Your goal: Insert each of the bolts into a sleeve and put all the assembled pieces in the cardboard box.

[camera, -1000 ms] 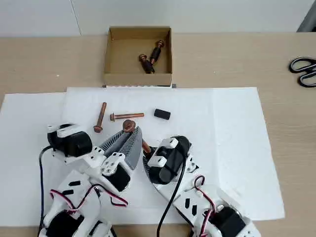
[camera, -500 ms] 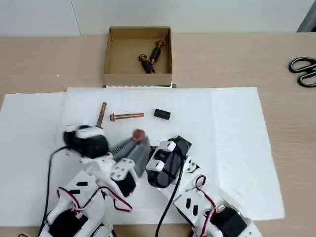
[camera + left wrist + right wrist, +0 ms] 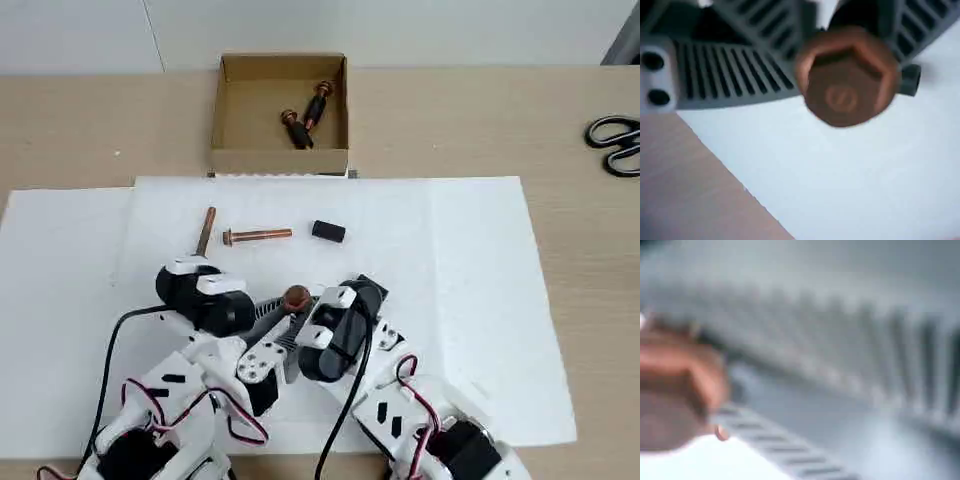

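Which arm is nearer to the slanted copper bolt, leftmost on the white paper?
Left. The left arm stands right beside the slanted copper bolt; the right arm is farther, beyond it.

Wood table [image 3: 450,120] w/ white paper [image 3: 470,300], 1 cardboard box [image 3: 280,160], scissors [image 3: 615,140] (right edge, cut off).

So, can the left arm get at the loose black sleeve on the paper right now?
Probably not to grip it: the left tool is shut on a bolt. The sleeve itself lies in the open, nothing over it.
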Robot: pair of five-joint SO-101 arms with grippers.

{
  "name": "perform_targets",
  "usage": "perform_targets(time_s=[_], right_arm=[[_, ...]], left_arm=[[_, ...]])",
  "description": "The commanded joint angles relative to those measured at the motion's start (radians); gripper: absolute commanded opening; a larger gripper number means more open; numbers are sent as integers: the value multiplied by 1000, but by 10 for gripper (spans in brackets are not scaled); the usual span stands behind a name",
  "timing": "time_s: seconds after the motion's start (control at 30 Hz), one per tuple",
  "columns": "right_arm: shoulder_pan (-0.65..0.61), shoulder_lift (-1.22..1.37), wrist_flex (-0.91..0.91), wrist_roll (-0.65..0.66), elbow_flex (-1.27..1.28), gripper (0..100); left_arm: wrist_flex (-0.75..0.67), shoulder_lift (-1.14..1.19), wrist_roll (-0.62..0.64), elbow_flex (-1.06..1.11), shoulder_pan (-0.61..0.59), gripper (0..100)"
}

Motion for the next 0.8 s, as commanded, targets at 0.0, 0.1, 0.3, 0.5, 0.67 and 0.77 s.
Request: perform_targets(time_s=[0.0,0.1,0.3,0.5,0.67,0.77], right_arm=[[-2,-10,-24,11,-48,3],[-2,-8,-24,11,-46,3],[-2,-5,-24,11,-40,3],[2,-2,-24,11,-38,3],[97,-1,-30,11,-25,3],[153,-1,-30,8,-12,3]], left_arm=[[48,-5,-9,-5,43,190],[68,-5,-64,-35,26,190],[64,-5,-341,-54,-180,193],[109,-3,-384,-157,-241,195],[181,-3,-322,-246,-247,191],[209,-3,-249,-289,-247,143]])
